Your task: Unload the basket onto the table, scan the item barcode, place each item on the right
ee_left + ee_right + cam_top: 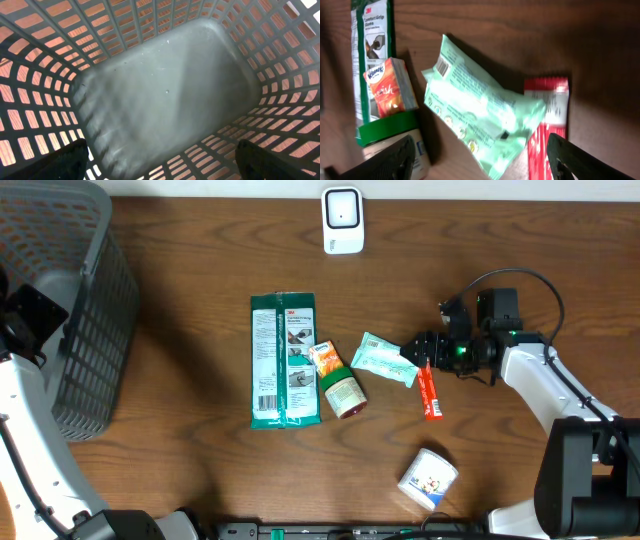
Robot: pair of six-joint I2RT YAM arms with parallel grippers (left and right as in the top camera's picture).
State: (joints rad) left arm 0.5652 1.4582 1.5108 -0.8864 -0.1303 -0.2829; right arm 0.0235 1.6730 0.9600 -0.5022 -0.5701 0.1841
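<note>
A mint-green packet (388,360) (480,110) lies on the table with a barcode (442,65) showing near its top corner. My right gripper (420,358) (480,145) hangs just over the packet's right end. It is open, its fingers wide apart, one near the jar and one over the red packet, and neither touches the mint packet. A white scanner (342,220) stands at the table's far edge. My left gripper (162,150) is open and empty above the floor of the grey basket (165,90).
A green 3M pack (284,360), an orange tissue pack (325,358) and a green-lidded jar (344,393) lie left of the mint packet. A red packet (430,392) lies partly under it. A white tub (428,478) sits near the front edge. The basket (70,300) fills the far left.
</note>
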